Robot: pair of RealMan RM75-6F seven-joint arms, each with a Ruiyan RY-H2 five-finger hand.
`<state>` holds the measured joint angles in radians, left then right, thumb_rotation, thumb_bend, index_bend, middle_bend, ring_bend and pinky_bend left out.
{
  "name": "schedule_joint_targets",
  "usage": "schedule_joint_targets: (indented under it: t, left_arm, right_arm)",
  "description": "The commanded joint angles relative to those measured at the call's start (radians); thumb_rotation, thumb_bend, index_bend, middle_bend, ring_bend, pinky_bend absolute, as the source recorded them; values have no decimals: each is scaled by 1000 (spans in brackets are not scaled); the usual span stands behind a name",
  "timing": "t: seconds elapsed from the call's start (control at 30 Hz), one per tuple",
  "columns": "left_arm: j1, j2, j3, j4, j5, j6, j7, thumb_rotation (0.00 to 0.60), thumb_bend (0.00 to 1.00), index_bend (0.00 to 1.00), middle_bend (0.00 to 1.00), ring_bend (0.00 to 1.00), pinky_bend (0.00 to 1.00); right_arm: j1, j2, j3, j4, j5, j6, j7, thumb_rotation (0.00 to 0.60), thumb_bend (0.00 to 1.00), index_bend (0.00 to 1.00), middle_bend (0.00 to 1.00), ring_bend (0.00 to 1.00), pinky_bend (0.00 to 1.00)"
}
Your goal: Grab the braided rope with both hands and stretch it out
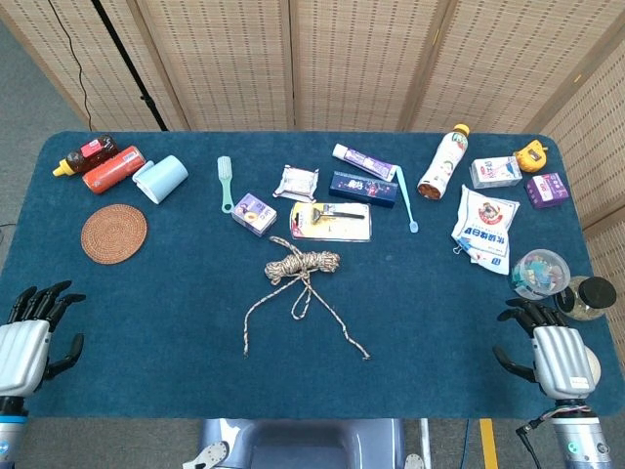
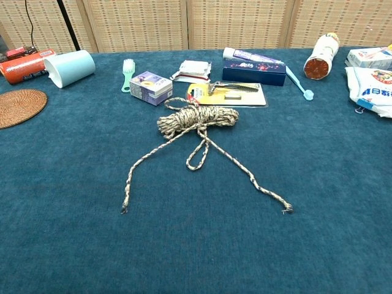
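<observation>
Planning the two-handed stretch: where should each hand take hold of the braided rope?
Probably the two loose tails of the braided rope, near their frayed ends: left hand on the left end, right hand on the right end. Both lie flat and apart in front of the coil, so come from above, each from its own side.

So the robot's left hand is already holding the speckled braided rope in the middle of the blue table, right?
No. In the head view the left hand holds nothing; it hovers open above the table's near corner, far from the speckled braided rope lying in the middle.
</observation>
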<state>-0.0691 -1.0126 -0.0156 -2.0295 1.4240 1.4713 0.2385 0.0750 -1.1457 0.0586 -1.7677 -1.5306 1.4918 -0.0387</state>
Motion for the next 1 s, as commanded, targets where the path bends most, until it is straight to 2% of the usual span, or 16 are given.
schedule_joint_targets:
  t: [0.03, 0.4, 0.7, 1.0]
  left_arm:
    - [-3, 3, -2, 2, -3, -5, 1, 600, 430, 251, 145, 126, 48]
    - [-3, 40, -12, -20, 12, 11, -7, 600, 429, 255, 145, 126, 48]
    - [11, 94, -11, -40, 40, 38, -30, 600, 430, 255, 145, 127, 48]
    - [-1, 113, -21, -38, 15, 18, -26, 600, 430, 255, 145, 127, 48]
  right_arm:
    - [13, 10, 4, 6, -7, -15, 5, 600, 276, 399, 281, 254, 240]
    - [112, 30, 46, 35, -46, -103, 121, 600, 276, 396, 281, 265, 239]
    - [230, 12, 79, 40, -77, -213, 272, 600, 276, 389, 274, 265, 235]
    - [374, -83, 112, 53, -37, -385, 209, 600, 276, 375, 255, 254, 201]
